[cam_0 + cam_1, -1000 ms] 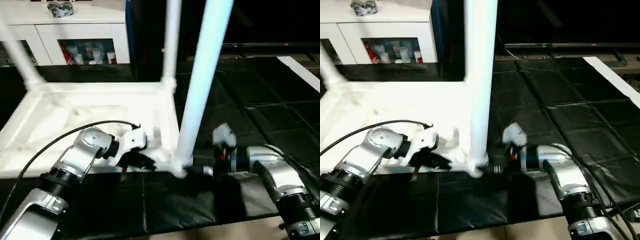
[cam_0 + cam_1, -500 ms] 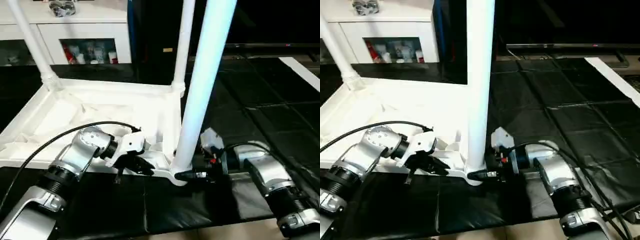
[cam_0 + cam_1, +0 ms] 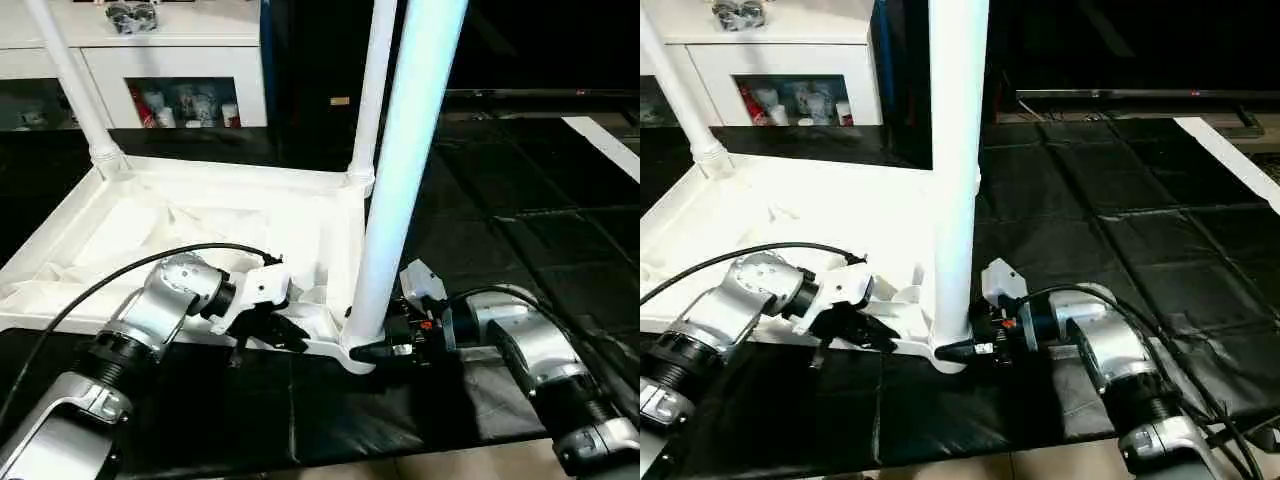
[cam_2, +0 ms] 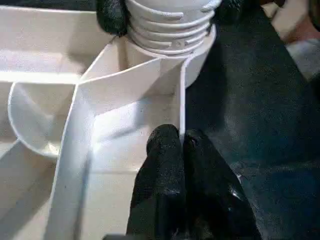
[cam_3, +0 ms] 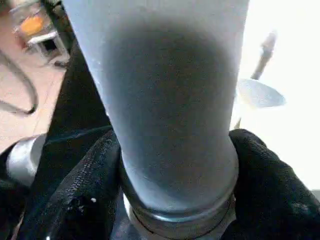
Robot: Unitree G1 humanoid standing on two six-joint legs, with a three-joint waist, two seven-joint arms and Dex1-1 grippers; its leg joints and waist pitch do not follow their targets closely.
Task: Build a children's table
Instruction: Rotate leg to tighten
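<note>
Both silver forearms reached forward and inward, low over the black-covered work table, their wrists turned toward each other. The left gripper point(image 3: 285, 333) had its black fingers point(image 4: 172, 165) pinched together on a thin white rim of the table top point(image 3: 200, 225). The right gripper point(image 3: 375, 348) held its fingers point(image 5: 270, 185) on either side of the base of the near leg point(image 3: 400, 180), pressed against it.

work table: black creased cover point(image 3: 1120, 210) | back: white glass-door cabinet point(image 3: 180, 75)

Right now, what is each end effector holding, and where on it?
Right end effector clasps the near leg at its base. Left end effector pinches the tabletop's thin edge wall beside that corner socket.
</note>
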